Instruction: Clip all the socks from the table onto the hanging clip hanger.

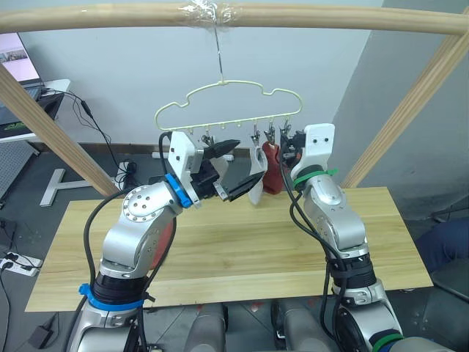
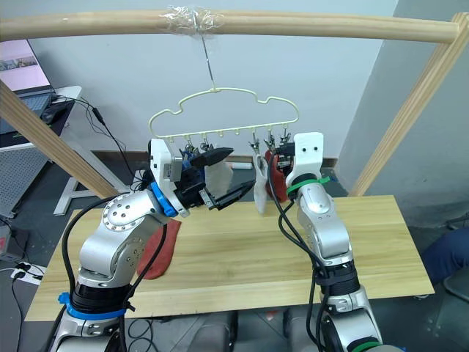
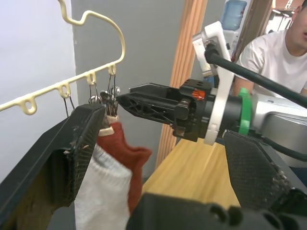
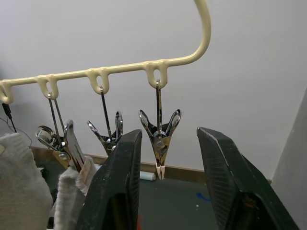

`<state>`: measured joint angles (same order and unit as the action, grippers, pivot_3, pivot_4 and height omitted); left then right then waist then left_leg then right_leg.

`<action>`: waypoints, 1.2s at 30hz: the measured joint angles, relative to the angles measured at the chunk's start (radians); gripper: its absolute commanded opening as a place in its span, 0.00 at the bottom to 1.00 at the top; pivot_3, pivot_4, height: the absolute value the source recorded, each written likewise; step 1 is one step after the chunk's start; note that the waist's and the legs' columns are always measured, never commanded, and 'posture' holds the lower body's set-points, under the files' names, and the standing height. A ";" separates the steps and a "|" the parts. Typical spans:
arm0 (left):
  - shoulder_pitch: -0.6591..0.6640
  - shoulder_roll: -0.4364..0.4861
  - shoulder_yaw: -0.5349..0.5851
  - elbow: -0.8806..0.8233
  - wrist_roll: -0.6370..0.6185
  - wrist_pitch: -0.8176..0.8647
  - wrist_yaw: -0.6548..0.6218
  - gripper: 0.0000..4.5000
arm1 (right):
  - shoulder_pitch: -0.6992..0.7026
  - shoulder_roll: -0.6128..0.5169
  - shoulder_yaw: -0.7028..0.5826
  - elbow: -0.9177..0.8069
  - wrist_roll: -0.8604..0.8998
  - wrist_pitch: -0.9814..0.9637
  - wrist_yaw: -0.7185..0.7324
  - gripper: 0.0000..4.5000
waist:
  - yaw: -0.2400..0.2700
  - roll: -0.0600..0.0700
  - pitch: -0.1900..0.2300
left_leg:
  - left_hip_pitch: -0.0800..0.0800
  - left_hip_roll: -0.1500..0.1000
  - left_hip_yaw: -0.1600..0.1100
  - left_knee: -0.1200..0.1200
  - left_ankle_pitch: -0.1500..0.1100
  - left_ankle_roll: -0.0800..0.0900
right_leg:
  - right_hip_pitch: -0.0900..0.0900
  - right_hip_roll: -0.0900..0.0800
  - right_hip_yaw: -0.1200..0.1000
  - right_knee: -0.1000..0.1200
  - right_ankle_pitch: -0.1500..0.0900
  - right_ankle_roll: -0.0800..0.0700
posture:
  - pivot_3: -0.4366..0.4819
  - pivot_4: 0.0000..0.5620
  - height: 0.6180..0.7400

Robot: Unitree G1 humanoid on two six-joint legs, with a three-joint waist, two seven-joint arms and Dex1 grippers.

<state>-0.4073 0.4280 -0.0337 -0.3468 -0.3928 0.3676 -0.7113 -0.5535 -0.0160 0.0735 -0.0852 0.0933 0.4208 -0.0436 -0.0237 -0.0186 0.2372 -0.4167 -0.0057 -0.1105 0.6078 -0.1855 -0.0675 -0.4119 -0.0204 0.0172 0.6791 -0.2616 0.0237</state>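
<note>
While both my arms reach up to the clip hanger point(image 1: 223, 110), 1 rust-red sock point(image 2: 163, 249) lies on the tabletop point(image 1: 242, 242).

Under the wooden pole point(image 1: 234, 16), the hanger hangs above the far edge of the tabletop, with a grey sock point(image 1: 258, 176) and a second rust-red sock point(image 1: 272, 170) pinned side by side toward its right end; a third pale sock point(image 2: 217, 176) hangs behind my left arm. My left end effector point(image 1: 233, 170) is open, its 2 fingers spread just left of the grey sock. My right end effector point(image 4: 165, 182) is open too, holding nothing, its fingers point(image 4: 117, 187) either side of the empty end clip point(image 4: 159, 132). A person in a white shirt point(image 3: 268, 57) sits beyond the frame.
</note>
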 measured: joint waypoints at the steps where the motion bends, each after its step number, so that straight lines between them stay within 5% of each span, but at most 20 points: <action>1: 0.000 -0.002 -0.001 -0.001 -0.002 0.003 0.002 1.00 | -0.009 0.004 -0.003 0.016 0.000 -0.002 0.003 0.42 | 0.000 0.000 0.000 | 0.000 0.000 0.000 0.000 0.000 0.000 | 0.000 0.000 0.000 0.000 0.000 0.000 | 0.59 0.29 1.00; 36: -0.021 0.006 0.001 -0.053 -0.089 0.083 0.030 1.00 | -0.134 0.047 -0.052 0.259 -0.013 -0.173 0.042 0.42 | 0.012 0.000 0.000 | 0.000 0.000 0.000 0.001 0.000 0.000 | 0.000 0.000 0.000 0.001 0.002 -0.004 | 0.61 0.30 1.00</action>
<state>-0.4287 0.4335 -0.0325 -0.3997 -0.4819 0.4509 -0.6814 -0.6872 0.0309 0.0211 0.1740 0.0806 0.2483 -0.0016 -0.0112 -0.0186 0.2372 -0.4163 -0.0057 -0.1104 0.6084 -0.1855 -0.0675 -0.4119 -0.0204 0.0174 0.6802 -0.2595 0.0202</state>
